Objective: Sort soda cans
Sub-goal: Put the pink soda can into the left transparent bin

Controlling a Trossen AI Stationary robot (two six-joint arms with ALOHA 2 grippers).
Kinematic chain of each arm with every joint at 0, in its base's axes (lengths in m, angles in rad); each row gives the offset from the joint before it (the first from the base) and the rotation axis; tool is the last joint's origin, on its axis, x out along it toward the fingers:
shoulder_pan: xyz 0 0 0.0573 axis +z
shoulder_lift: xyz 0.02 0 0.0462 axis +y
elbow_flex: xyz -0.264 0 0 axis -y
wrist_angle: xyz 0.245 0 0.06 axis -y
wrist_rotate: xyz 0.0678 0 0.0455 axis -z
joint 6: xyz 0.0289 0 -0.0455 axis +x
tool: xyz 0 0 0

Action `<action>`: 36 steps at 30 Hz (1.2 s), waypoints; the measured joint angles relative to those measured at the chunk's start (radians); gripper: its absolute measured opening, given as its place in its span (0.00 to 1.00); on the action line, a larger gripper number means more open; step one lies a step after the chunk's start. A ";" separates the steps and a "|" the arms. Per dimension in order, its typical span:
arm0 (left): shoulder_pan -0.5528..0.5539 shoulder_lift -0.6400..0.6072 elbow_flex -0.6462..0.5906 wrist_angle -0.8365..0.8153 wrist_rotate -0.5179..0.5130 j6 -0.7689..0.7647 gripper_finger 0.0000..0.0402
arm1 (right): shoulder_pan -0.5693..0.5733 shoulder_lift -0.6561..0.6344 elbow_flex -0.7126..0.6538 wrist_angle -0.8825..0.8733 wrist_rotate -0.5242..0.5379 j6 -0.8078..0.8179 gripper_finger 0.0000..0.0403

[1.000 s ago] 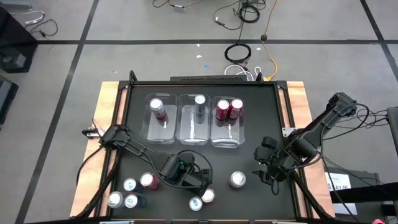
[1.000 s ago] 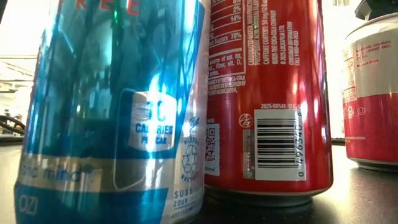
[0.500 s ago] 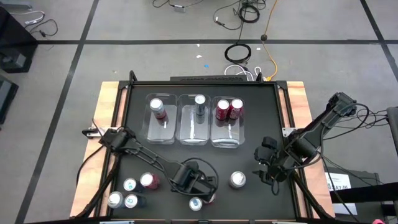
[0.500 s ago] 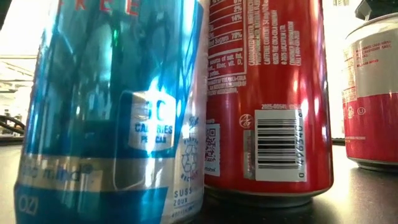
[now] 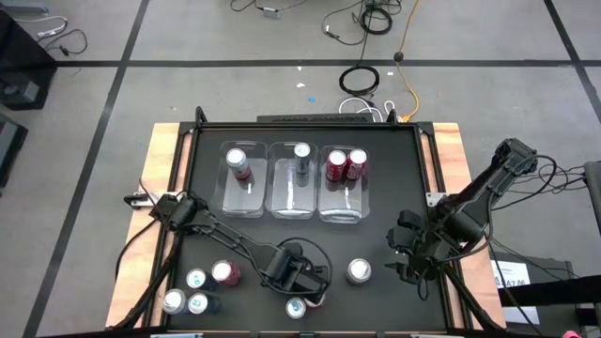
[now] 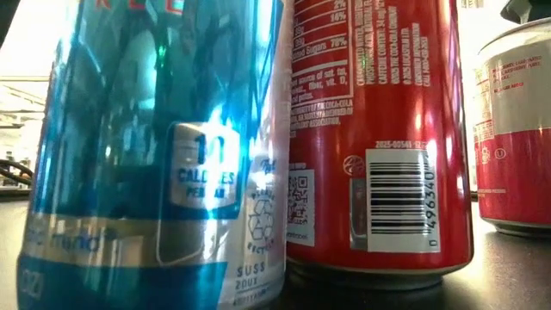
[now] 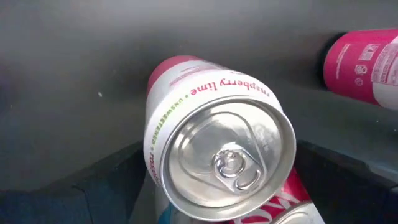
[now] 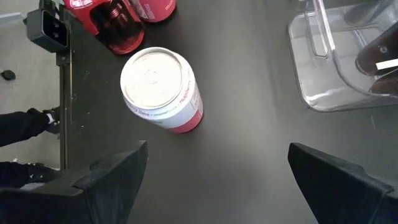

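Since the pink can (image 7: 217, 149) stands upright beneath the left gripper (image 5: 305, 291) near the table's front edge, its smooth, dentable wall wants a mid-body hold; jaws spread, empty. Right gripper (image 8: 214, 177), open too, hovers by 1 lone can (image 8: 163, 90). Only overhead shows 3 bins (image 5: 292, 208); low view shows labels.
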 joint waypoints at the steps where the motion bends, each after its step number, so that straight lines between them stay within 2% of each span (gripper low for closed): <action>1: 0.003 0.000 0.000 0.000 -0.001 0.015 1.00 | 0.003 0.000 0.000 0.000 0.000 0.000 0.95; 11: 0.011 0.002 -0.009 -0.002 -0.052 0.042 1.00 | 0.010 0.000 0.000 0.000 0.000 0.000 0.95; 32: 0.013 0.003 -0.034 0.005 -0.054 0.069 1.00 | 0.010 0.000 0.000 0.000 0.000 0.000 0.95; 36: 0.013 0.003 -0.034 0.005 -0.054 0.069 0.96 | 0.010 0.000 0.000 0.001 0.000 0.001 0.95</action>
